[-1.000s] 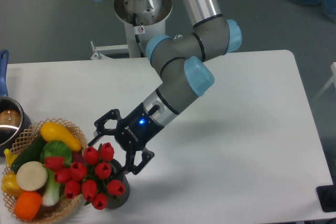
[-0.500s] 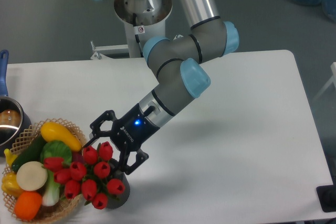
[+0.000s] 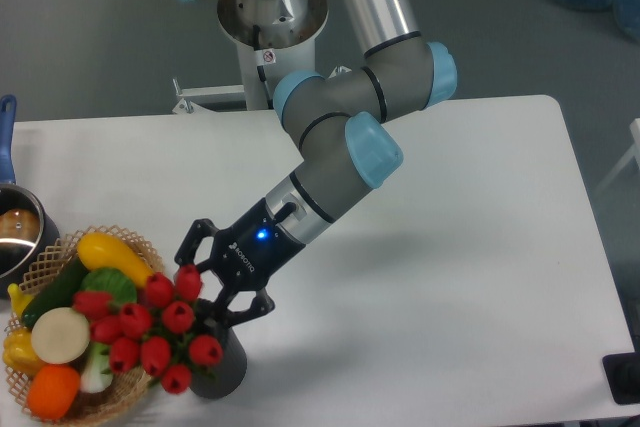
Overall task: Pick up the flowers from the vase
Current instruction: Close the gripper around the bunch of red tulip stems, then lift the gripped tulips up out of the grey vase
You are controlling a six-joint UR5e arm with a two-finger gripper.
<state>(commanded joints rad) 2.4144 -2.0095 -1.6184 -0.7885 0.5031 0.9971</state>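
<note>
The flowers (image 3: 150, 332), a bunch of red tulip buds, lean left over the basket's edge. Their stems run into the vase (image 3: 225, 369), a short dark grey cylinder near the table's front edge. My gripper (image 3: 212, 294) comes in from the upper right, just above the vase's mouth. Its black fingers (image 3: 247, 305) are part open, closing around the stems behind the buds. The stems themselves are mostly hidden by the buds and fingers.
A woven basket (image 3: 125, 387) of produce, with a yellow squash, greens and an orange, stands against the vase's left side. A steel pot (image 3: 15, 232) with a blue handle sits at the far left. The table's front edge runs just below the vase.
The gripper's fingers have closed in on the stems. The bunch has shifted left and slightly up, leaving more of the vase showing.
</note>
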